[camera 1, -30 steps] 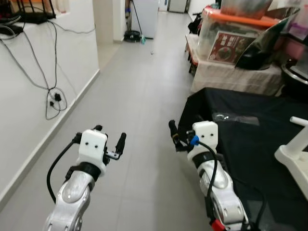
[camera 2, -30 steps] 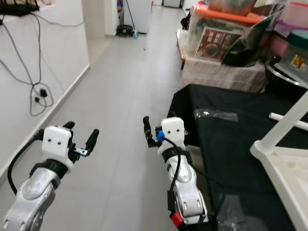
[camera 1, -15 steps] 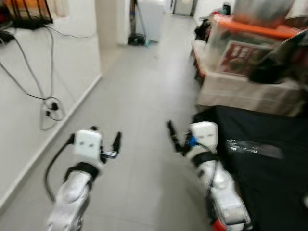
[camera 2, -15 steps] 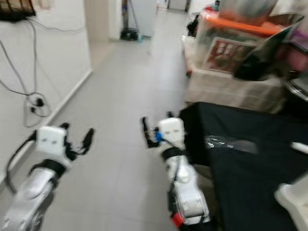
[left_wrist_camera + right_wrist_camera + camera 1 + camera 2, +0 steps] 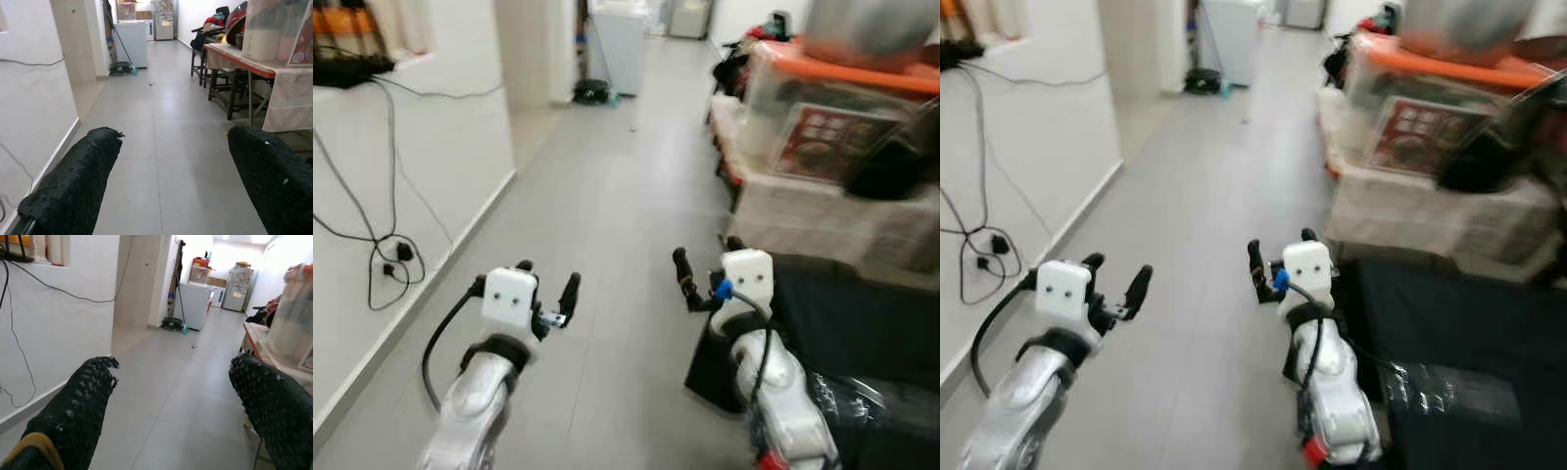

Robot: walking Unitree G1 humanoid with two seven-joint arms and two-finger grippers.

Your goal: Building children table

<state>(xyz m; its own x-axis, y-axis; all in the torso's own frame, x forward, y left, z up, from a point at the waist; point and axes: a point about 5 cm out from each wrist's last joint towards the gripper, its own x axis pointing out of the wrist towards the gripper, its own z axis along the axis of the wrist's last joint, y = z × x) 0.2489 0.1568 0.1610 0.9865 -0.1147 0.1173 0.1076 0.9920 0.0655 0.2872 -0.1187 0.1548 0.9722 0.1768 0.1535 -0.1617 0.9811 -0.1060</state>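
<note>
Both arms are held out in front of me over the grey tiled floor. My left gripper [image 5: 546, 282] is open with nothing between its fingers, and its wrist view looks down the corridor past the two black fingers [image 5: 73, 186]. My right gripper [image 5: 707, 257] is also open and empty, beside the corner of a black cloth [image 5: 862, 313] that lies at the lower right. The right wrist view shows its fingers [image 5: 73, 406] apart, with the wall and floor beyond.
A low table under a pale cloth [image 5: 832, 211] carries a clear bin with an orange lid [image 5: 842, 108] on the right. A white wall with hanging cables [image 5: 372, 245] runs along the left. A white appliance [image 5: 617, 34] stands at the corridor's far end.
The whole picture has shifted as the camera moved. The white furniture part at the right edge has left the picture. Both grippers keep the same open pose.
</note>
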